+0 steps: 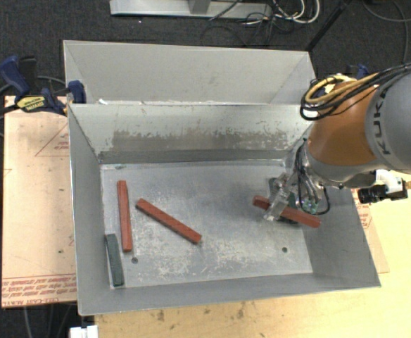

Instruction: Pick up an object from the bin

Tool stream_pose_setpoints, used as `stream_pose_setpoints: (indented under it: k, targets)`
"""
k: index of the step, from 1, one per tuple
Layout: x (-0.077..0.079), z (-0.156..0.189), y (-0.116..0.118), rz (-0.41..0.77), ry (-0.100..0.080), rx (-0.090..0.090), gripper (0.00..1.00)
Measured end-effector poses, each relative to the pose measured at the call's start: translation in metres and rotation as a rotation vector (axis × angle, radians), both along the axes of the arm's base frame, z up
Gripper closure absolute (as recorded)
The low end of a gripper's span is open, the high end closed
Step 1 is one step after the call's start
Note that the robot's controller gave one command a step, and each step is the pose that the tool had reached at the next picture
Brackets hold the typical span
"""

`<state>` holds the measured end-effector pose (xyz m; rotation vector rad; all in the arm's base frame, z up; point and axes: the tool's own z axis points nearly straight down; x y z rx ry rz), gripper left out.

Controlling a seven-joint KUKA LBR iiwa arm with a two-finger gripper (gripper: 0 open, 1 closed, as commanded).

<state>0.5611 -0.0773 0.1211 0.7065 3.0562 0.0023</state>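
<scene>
The gripper (pixel 279 204) is low in the right part of the bin (pixel 191 277), directly over a red stick (pixel 308 219) that lies flat on the floor at a slant, close to the foot of the right wall. From this angle it cannot be told whether the gripper is open or closed, or whether it has any hold on the stick, since the wrist covers the stick's middle and shows just its two ends. The main risk is probably a poor grasp: the stick is thin and lies flat on metal, so a closing gripper may slide over it, or pinch it off-centre so that it swings or drops on the lift. If the gripper comes down too far it could press against the floor; if it stops too high it may close on nothing. The sloping wall nearby leaves little room, and a nudged stick might skid against it and become harder to reach. The other sticks, two red ones (pixel 168 221) (pixel 124 215) and a grey one (pixel 114 260), lie well apart at the left and should not interfere.
</scene>
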Motion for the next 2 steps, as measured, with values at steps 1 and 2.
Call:
stream_pose_setpoints:
  k: [1, 2]
  targets:
    - [0.001, 0.009, 0.0, 0.002, 0.002, 0.0, 1.0]
    - [0.002, 0.033, 0.001, 0.004, 0.0, 0.0, 1.0]
